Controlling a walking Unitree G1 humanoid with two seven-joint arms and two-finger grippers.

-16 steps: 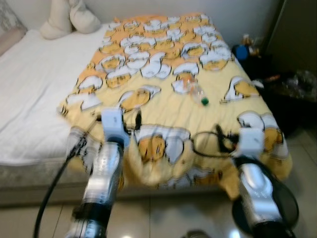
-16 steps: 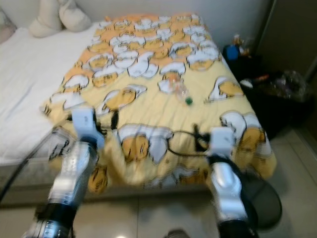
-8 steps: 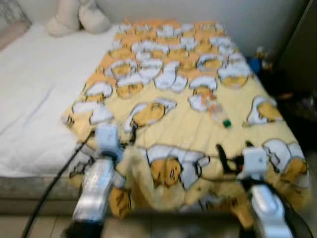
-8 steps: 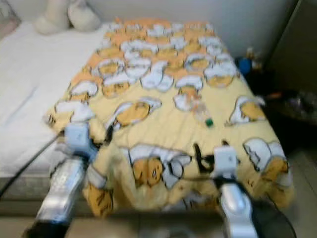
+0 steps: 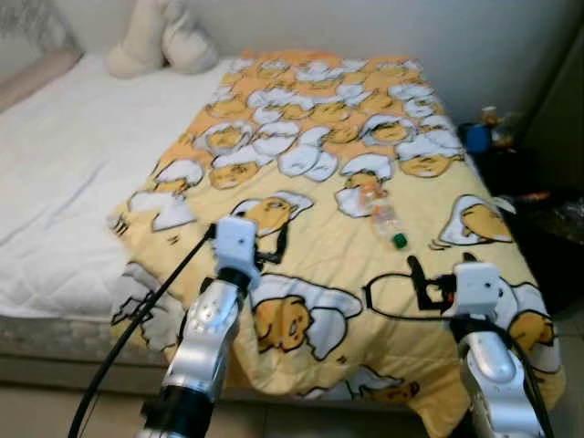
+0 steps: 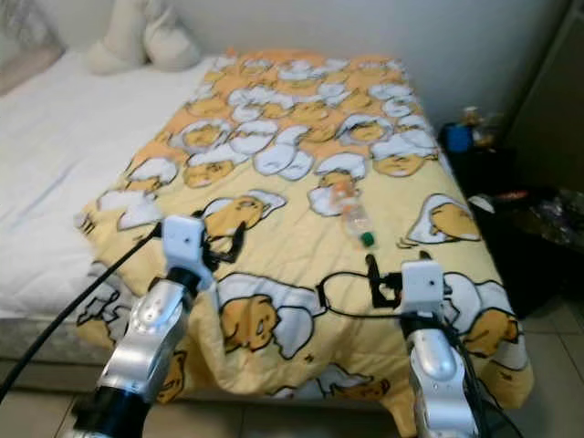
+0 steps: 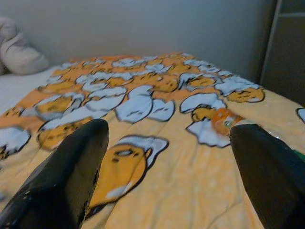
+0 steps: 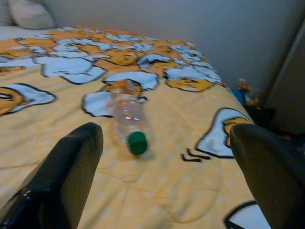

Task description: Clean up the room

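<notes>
A clear plastic bottle with a green cap and an orange label lies on its side on the yellow egg-patterned blanket, right of the bed's middle. My left gripper hovers open over the blanket's near left part, with nothing between its fingers. My right gripper is open and empty too, held over the near right part, a short way in front of the bottle. In the left wrist view the bottle's orange label shows farther off, toward one finger.
White bed sheet covers the bed's left half, with pillows at the head. Dark furniture with clutter and a blue item stand right of the bed. A black cable loop sticks out from my right gripper; another cable hangs from my left arm.
The camera has shifted and the blur has cleared. Both arms now reach farther over the blanket's front part. The bottle lies where it was.
</notes>
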